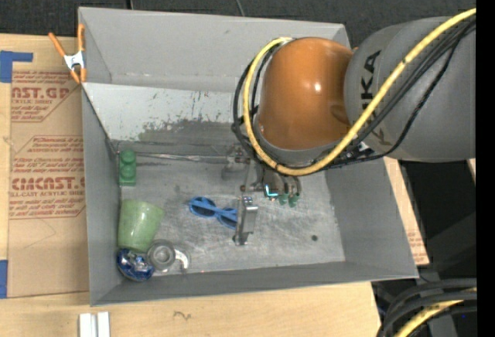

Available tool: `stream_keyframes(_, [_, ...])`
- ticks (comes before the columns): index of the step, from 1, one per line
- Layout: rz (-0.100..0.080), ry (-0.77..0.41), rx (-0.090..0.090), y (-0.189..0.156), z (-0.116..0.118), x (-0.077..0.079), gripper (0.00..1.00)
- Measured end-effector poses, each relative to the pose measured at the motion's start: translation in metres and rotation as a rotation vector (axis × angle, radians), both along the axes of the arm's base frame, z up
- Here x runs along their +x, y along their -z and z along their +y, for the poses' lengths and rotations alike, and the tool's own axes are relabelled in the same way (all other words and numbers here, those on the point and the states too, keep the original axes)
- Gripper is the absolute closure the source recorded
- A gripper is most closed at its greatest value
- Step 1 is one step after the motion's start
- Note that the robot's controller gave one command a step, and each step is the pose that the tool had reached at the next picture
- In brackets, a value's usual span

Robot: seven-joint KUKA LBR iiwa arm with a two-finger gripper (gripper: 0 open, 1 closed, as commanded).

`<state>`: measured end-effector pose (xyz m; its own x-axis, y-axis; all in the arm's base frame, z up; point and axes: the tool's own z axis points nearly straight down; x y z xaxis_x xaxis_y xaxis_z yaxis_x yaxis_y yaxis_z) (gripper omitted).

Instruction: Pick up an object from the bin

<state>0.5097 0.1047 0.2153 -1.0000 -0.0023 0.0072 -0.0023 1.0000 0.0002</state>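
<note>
My gripper [246, 221] hangs low in the middle of the bin, under the orange cover on the wrist. Its metal tip stands just off the right end of a blue plastic thing with two loops [209, 209], which lies flat on the bin floor. I cannot tell whether the tip touches the blue thing. Nothing shows held in the gripper.
Along the bin's left side stand a small green bottle-shaped piece [127, 168] and a pale green cup [139, 223] on its side. In the front left corner lie a blue glassy ball [136, 266] and a clear round lid-like piece [165, 257]. The arm covers the bin's right rear part.
</note>
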Motion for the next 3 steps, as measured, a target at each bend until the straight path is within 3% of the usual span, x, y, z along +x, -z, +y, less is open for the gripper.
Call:
stream_keyframes(1, [-0.016, 0.318, 0.001, 0.145, -0.002, 0.054, 0.00])
stream_keyframes(2, [-0.020, 0.318, 0.003, 0.142, -0.001, 0.056, 1.00])
stream_keyframes(3, [-0.016, 0.042, 0.000, -0.003, -0.041, 0.046, 1.00])
